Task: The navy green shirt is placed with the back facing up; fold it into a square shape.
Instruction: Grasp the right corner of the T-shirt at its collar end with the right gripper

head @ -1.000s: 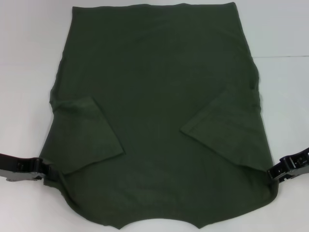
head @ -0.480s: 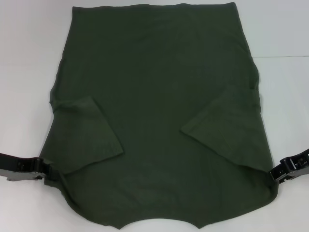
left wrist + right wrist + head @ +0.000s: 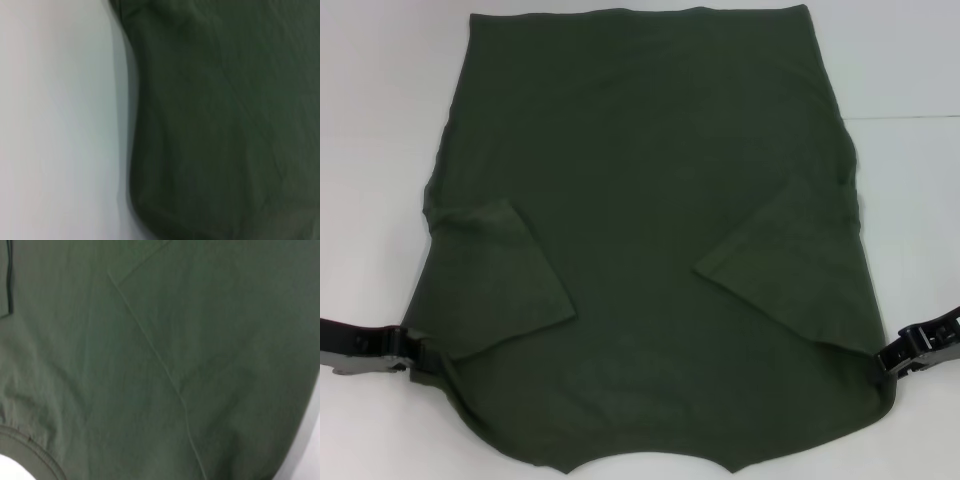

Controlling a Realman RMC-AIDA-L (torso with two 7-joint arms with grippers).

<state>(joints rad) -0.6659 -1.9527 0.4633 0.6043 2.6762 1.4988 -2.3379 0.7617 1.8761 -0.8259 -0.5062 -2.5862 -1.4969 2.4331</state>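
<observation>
The navy green shirt (image 3: 640, 200) lies flat on the white table, plain side up, its neck at the near edge and its hem at the far edge. Both short sleeves are folded inward onto the body, the left sleeve (image 3: 495, 280) and the right sleeve (image 3: 790, 270). My left gripper (image 3: 412, 352) sits at the shirt's near-left shoulder edge, touching the cloth. At the near-right shoulder edge my right gripper (image 3: 888, 362) meets the cloth as well. The left wrist view shows the shirt's edge (image 3: 225, 125) against the table, and the right wrist view shows cloth (image 3: 150, 365) with the collar band (image 3: 30, 455).
The white table (image 3: 380, 120) shows bare on both sides of the shirt and beyond its far edge. A seam line in the tabletop (image 3: 910, 117) runs across the far right. Nothing else stands on the surface.
</observation>
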